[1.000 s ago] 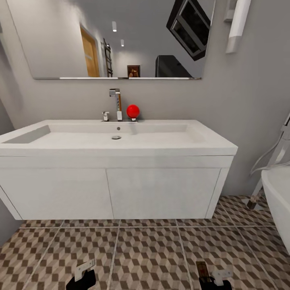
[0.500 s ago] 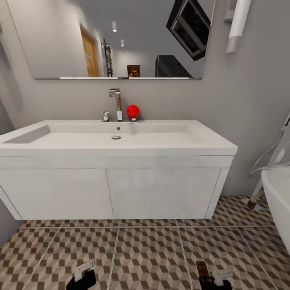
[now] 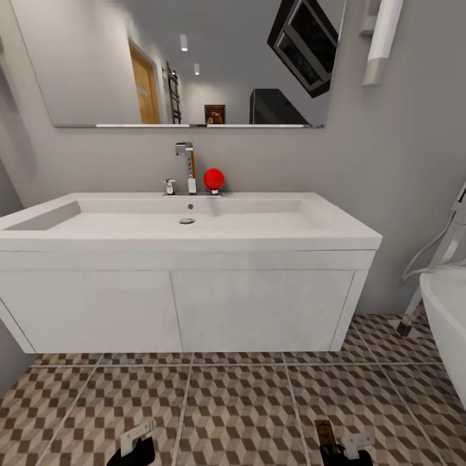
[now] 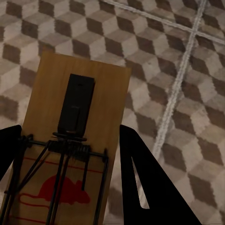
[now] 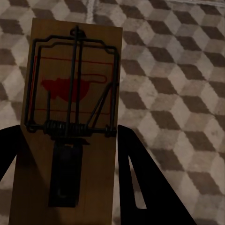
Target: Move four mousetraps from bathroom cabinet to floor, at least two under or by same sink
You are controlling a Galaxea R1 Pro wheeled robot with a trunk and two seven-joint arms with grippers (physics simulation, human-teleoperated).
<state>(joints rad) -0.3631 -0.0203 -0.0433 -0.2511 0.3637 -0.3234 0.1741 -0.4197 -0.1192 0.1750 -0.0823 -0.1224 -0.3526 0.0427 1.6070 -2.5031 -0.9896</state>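
Left gripper (image 4: 65, 178) and right gripper (image 5: 65, 178) each clamp a mousetrap (image 4: 70, 140) (image 5: 70, 108) between their jaws, above the tiled floor (image 3: 239, 401). Best lower both flat and release close to the sink (image 3: 188, 226) unit ahead.
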